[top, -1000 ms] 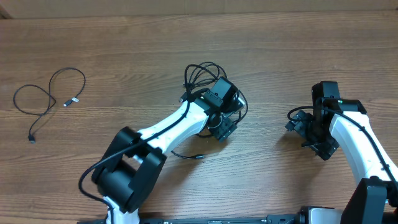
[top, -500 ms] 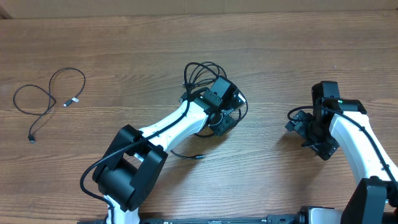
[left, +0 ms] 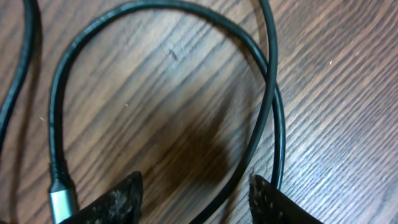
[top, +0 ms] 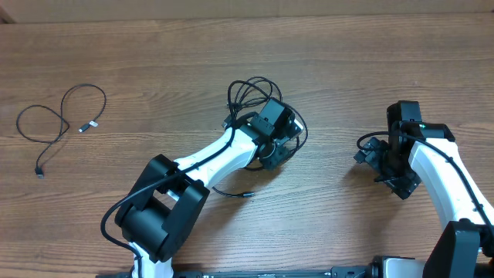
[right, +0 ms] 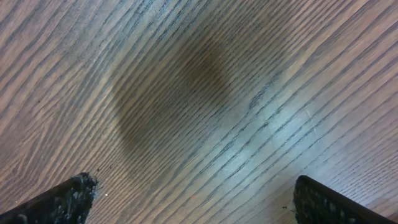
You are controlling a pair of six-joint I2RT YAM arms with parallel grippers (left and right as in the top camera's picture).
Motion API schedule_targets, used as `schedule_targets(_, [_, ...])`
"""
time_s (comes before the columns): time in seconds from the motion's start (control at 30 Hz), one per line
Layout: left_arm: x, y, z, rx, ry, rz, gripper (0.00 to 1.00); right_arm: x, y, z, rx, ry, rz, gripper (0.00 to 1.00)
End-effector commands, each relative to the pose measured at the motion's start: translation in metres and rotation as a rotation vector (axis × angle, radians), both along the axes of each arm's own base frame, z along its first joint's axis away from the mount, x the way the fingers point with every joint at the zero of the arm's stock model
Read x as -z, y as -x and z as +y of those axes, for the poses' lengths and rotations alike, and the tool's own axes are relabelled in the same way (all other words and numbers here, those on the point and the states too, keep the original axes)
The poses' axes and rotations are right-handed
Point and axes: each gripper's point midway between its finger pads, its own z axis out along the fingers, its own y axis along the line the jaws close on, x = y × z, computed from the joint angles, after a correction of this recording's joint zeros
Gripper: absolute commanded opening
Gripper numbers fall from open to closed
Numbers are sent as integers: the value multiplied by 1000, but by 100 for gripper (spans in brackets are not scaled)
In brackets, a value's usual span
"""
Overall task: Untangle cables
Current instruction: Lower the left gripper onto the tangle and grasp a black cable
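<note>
The cables [top: 251,91] lie as a tangle of thin black loops at the table's middle, with one plug end [top: 247,194] trailing toward the front. My left gripper [top: 276,154] is low over the tangle's right side. In the left wrist view its jaws [left: 196,190] stand apart, and a black cable loop [left: 275,118] curves down between them, close to the right finger [left: 273,202]. A silver plug [left: 61,202] lies beside the left finger [left: 115,202]. My right gripper [top: 390,174] hovers wide open over bare wood [right: 196,190], holding nothing.
One separate black cable [top: 62,116] with a small grey plug [top: 91,124] lies in loose loops at the far left. The wooden table [top: 347,69] runs to a pale edge at the back.
The left jaws have narrowed around the strand and the left gripper has stayed nearly still over the tangle. The right arm has not moved.
</note>
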Motion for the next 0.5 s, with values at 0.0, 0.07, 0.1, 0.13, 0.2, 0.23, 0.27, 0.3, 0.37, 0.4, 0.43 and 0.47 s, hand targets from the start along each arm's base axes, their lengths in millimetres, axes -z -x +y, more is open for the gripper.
schedule_targets(0.0, [10, 1, 6, 0, -23, 7, 55, -2, -1, -1, 0, 0, -8, 100])
schedule_targets(0.07, [10, 1, 6, 0, -22, 7, 54, -2, -1, -1, 0, 0, -7, 100])
schedule_targets(0.1, [10, 1, 6, 0, -22, 6, 54, -2, -1, -1, 0, 0, -7, 100])
schedule_targets(0.13, [10, 1, 6, 0, -22, 5, 54, -2, -1, -1, 0, 0, -7, 100])
schedule_targets(0.2, [10, -1, 8, -3, -28, 0, 54, -2, -1, -1, 0, 0, -7, 100])
schedule_targets(0.23, [11, -1, 9, -6, -33, -4, 54, -2, -1, -1, 0, 0, -7, 100])
schedule_targets(0.27, [12, -1, 10, -7, -37, -4, 54, -2, -1, -1, 0, 0, -7, 100])
schedule_targets(0.3, [14, 0, 11, -7, -42, -3, 55, -2, -1, -1, 0, 0, -7, 100])
schedule_targets(0.37, [19, 1, 12, 4, -52, 3, 57, -2, -1, -1, 0, 0, -7, 100])
schedule_targets(0.4, [21, 1, 12, 15, -59, 5, 58, -2, -1, -1, 0, 0, -7, 100])
schedule_targets(0.43, [24, 2, 12, 30, -65, 6, 58, -1, -1, -1, 0, 0, -6, 100])
schedule_targets(0.47, [26, 3, 13, 46, -74, 7, 58, -1, 0, -1, 0, 0, -4, 100])
